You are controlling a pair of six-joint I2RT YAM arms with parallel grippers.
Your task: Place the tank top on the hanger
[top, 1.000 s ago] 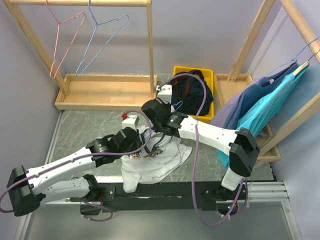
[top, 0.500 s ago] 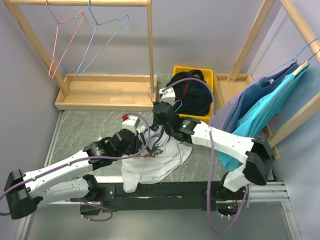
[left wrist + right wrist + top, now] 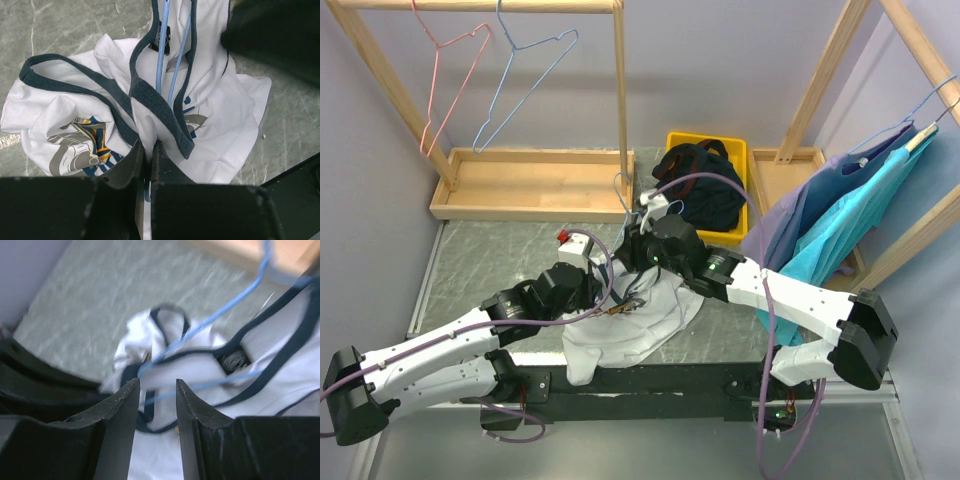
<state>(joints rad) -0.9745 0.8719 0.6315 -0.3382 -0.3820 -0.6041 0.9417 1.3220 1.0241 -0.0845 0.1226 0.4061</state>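
1. Tank top (image 3: pixel 635 325), white with navy trim and a printed graphic: lying crumpled on the grey marbled desk (image 3: pixel 490 265), near its front edge, between the two arms; one corner hanging over that edge.
2. Light-blue wire hanger (image 3: pixel 164 55): threaded down through the neck opening of the tank top, two thin wires running side by side across the white cloth in the left wrist view; hook poking up beside the right arm in the top view.
3. Left gripper (image 3: pixel 148 152): closed tight, pinching the navy-trimmed edge of the tank top, with a hanger wire running right into the pinch.
4. Right gripper (image 3: pixel 157 390): jaws apart, hovering above the tank top and the hanger wires, holding nothing; view blurred.
5. Behind: yellow bin (image 3: pixel 740 150) with a dark navy garment (image 3: pixel 705 190) heaped in it.
6. Back left: wooden rack (image 3: pixel 525 185) carrying a pink hanger (image 3: pixel 445 85) and a second blue hanger (image 3: pixel 525 85).
7. Right: teal shirt (image 3: pixel 850 215) and purple shirt (image 3: pixel 790 225) hanging from another wooden frame.
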